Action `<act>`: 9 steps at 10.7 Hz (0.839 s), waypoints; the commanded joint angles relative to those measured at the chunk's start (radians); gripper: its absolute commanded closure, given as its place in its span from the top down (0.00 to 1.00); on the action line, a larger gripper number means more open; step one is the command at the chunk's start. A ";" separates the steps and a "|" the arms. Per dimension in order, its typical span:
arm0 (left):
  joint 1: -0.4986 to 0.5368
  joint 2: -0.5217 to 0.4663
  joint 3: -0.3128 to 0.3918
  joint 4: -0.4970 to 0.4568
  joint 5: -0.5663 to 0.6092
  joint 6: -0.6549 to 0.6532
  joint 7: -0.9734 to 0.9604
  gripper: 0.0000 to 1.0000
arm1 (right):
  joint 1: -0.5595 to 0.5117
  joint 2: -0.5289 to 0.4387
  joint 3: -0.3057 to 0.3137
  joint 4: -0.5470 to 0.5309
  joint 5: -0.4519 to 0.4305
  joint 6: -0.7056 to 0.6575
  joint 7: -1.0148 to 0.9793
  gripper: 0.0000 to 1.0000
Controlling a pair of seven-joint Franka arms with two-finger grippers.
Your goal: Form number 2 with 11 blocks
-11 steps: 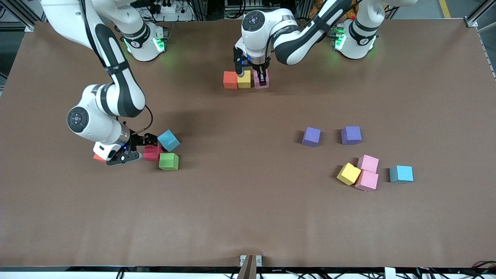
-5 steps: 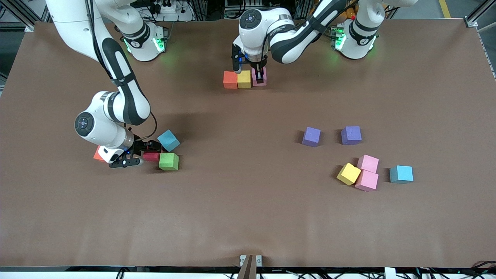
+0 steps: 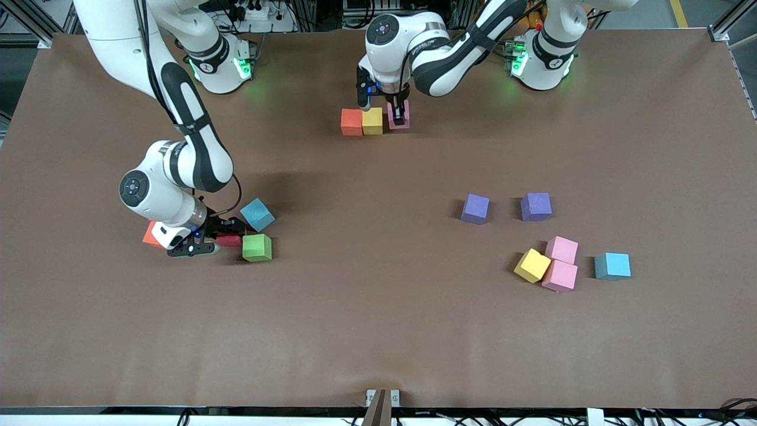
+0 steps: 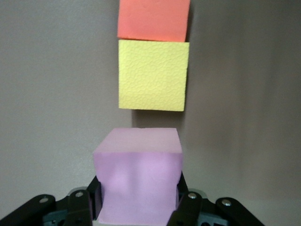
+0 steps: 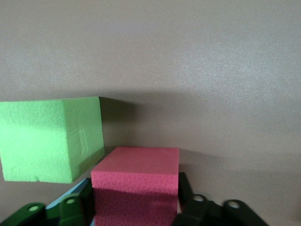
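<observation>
Orange block at the right arm's end (image 3: 150, 234): seen on the table, partly hidden by the right wrist.
Right gripper (image 3: 227, 239): lowered to the table among a cluster of blocks; its fingers (image 5: 77, 205) are closing around the two sides of a crimson block (image 5: 136, 181), which is not yet gripped between them.
Crimson block's neighbours: a green block (image 3: 257, 247) is set just beside it, nearer the front camera; a light blue block (image 3: 257, 214), turned at an angle, is set just beside it, farther from that camera.
Row begun for the number 2: an orange block (image 3: 351, 122) and a yellow block (image 3: 372, 120) are placed touching, side by side, near the robots' bases.
Left gripper (image 3: 399, 118): held low just beside the yellow block, toward the left arm's end; a pink block (image 4: 138, 176) is clamped between its fingers (image 4: 186, 207), with a narrow gap left to the yellow block (image 4: 153, 75).
Loose blocks toward the left arm's end: two purple blocks (image 3: 475, 209) (image 3: 536, 206) are seen apart from each other; nearer the front camera, a yellow block (image 3: 532, 265) and two pink blocks (image 3: 561, 249) (image 3: 559, 276) are bunched together, touching; a light blue block (image 3: 612, 265) is set near them, alone.
</observation>
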 commanded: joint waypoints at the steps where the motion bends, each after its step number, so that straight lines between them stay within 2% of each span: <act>1: -0.035 0.002 0.002 -0.008 0.033 0.022 -0.025 0.15 | 0.007 -0.006 0.002 -0.019 0.021 0.016 0.008 0.50; 3: -0.050 0.028 0.004 -0.006 0.089 0.022 -0.088 0.15 | 0.013 -0.018 0.004 -0.018 0.021 -0.001 0.008 0.33; 9: -0.058 0.062 0.018 -0.008 0.137 0.062 -0.138 0.15 | 0.018 -0.081 -0.001 0.116 -0.018 -0.188 -0.030 0.32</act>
